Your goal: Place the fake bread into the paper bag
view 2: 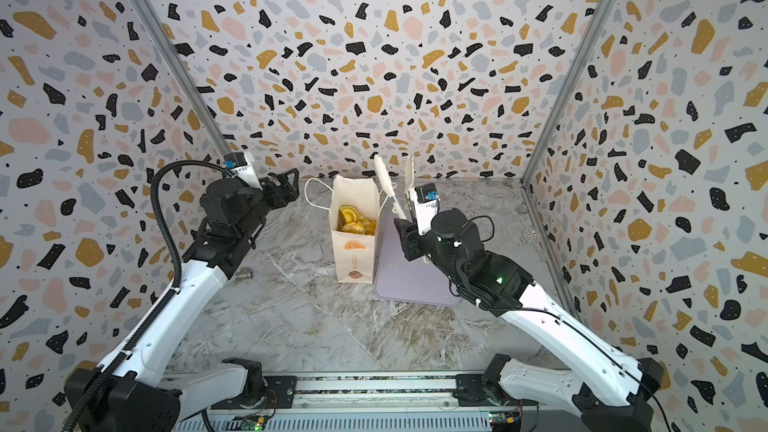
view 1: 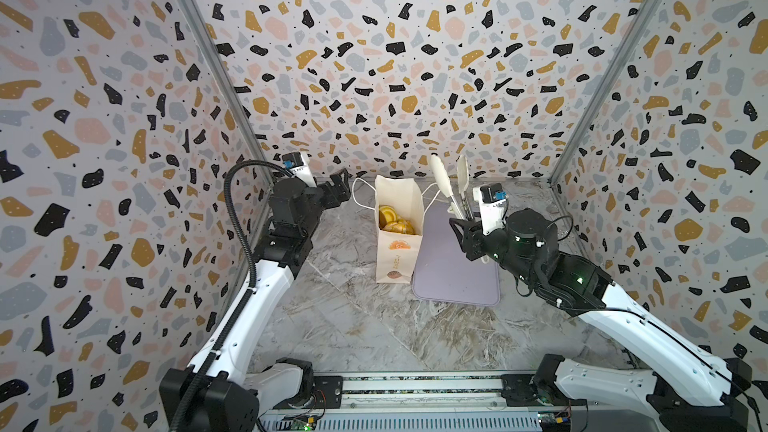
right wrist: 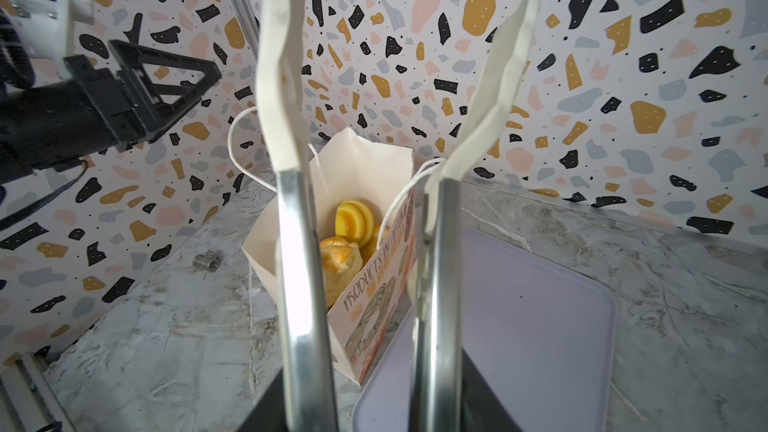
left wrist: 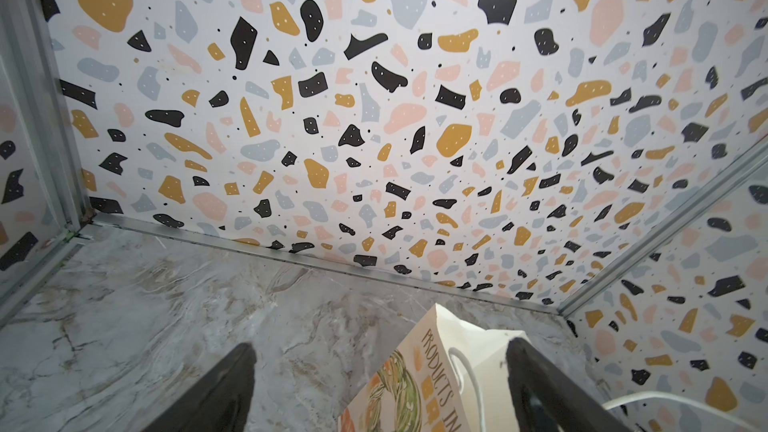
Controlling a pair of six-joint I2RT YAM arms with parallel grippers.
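The paper bag [view 1: 397, 261] [view 2: 353, 257] stands upright and open near the middle of the marble table, with the fake bread [view 1: 395, 221] [view 2: 354, 221] inside it. A striped roll [right wrist: 355, 218] and a plaited piece [right wrist: 343, 261] show through the mouth. My left gripper [view 1: 340, 185] [view 2: 286, 184] hovers open and empty beside the bag's upper left, near a string handle [view 1: 361, 195]; the bag's printed side [left wrist: 415, 380] shows between its fingers. My right gripper [view 1: 463, 236] [view 2: 409, 238] is shut on metal tongs [view 1: 444, 184] [right wrist: 299, 243], whose white tips stand apart to the right of the bag, holding nothing.
A flat lilac tray [view 1: 457, 280] [view 2: 415, 284] [right wrist: 540, 305] lies right of the bag, under my right gripper. A small metal cylinder [view 2: 246, 273] [right wrist: 206, 260] rests on the table by the left wall. Patterned walls close in the back and both sides.
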